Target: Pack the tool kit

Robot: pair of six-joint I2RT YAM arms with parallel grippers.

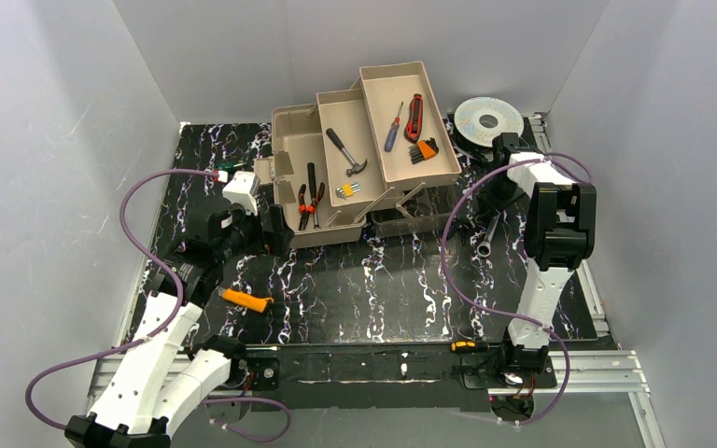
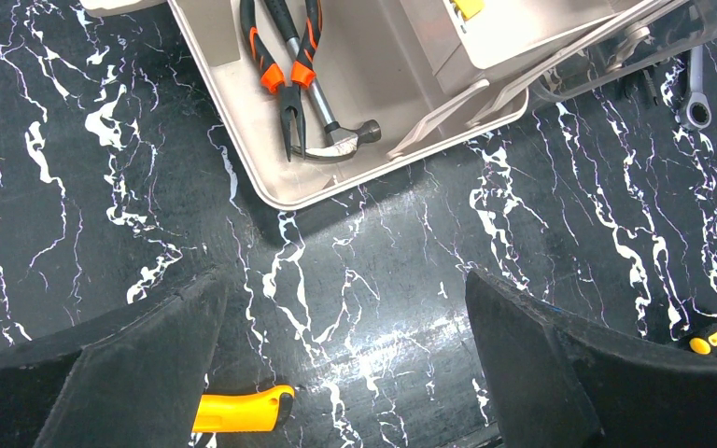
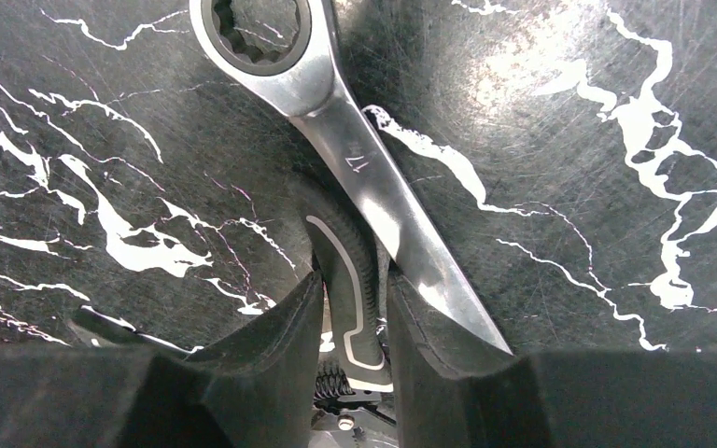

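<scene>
1. Black white-veined mat (image 1: 383,280) between grey walls, top view.
   - The toolbox (image 1: 280,140) stands open at the far middle. Its fold-out trays (image 1: 439,140) step up to the right and are already stocked with tools.
   - A ring spanner (image 1: 487,239) lies on the mat just right of the box, long axis running roughly near to far.
   - The right gripper (image 1: 497,201) hangs directly over the spanner, so the right arm is the nearer one.
   - An orange-handled tool (image 1: 247,300) lies loose at near left, just on the near side of the left gripper (image 1: 252,229). The left arm is nearer to it.

2. Left wrist view.
   - The fingers (image 2: 140,364) stand at full spread with only mat between them.
   - The orange handle shows at the bottom edge beside one finger, its axis lying crosswise.
   - A corner of the toolbox lies ahead, with pliers (image 2: 285,65) and a hammer (image 2: 336,131) inside.

3. Right wrist view.
   - The fingers are drawn narrow and appear to pinch a black handle (image 3: 345,271) with a pale outline.
   - The spanner runs diagonally, ring end at the top of the frame, its shank just beside one finger and not between the two.
   - Judgement: a lift would take the black handle and may nudge the spanner. The box lies to this arm's left.
</scene>
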